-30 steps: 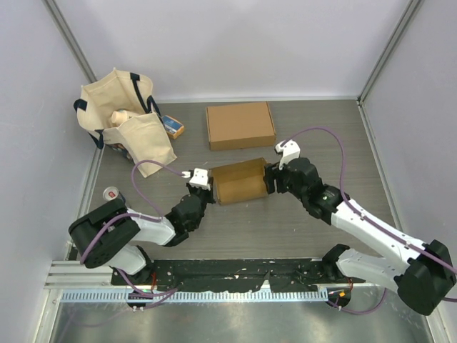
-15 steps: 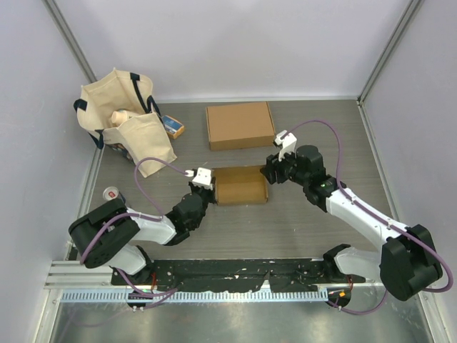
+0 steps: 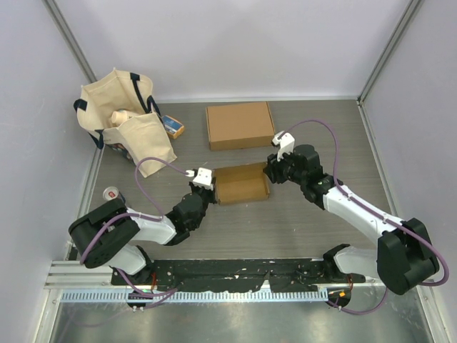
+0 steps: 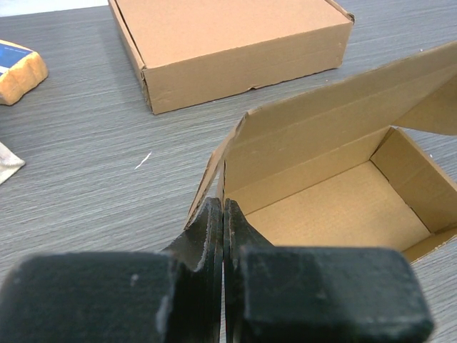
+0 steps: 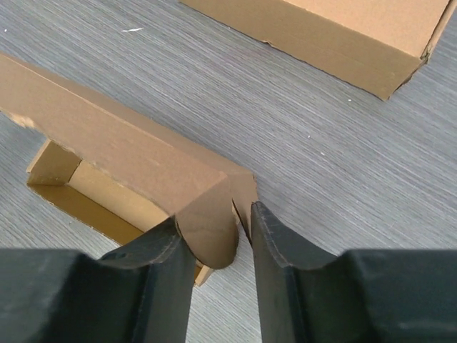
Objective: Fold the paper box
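Note:
A brown cardboard box lies open in the middle of the table, its lid tilted up along the far side. My left gripper is shut on the box's left side wall; the box's inside shows to its right. My right gripper is at the box's right end. Its fingers close around the rounded side flap at the lid's corner. The box's inner right wall is partly hidden under the lid.
A finished flat cardboard box lies just beyond the open one, also in the left wrist view. A cream tote bag and a blue and orange packet sit far left. A small red-topped object lies by the left wall.
My right gripper has moved away from the near edge with the lid's right corner, and the lid has changed tilt. My left gripper has stayed pinched on the left wall.

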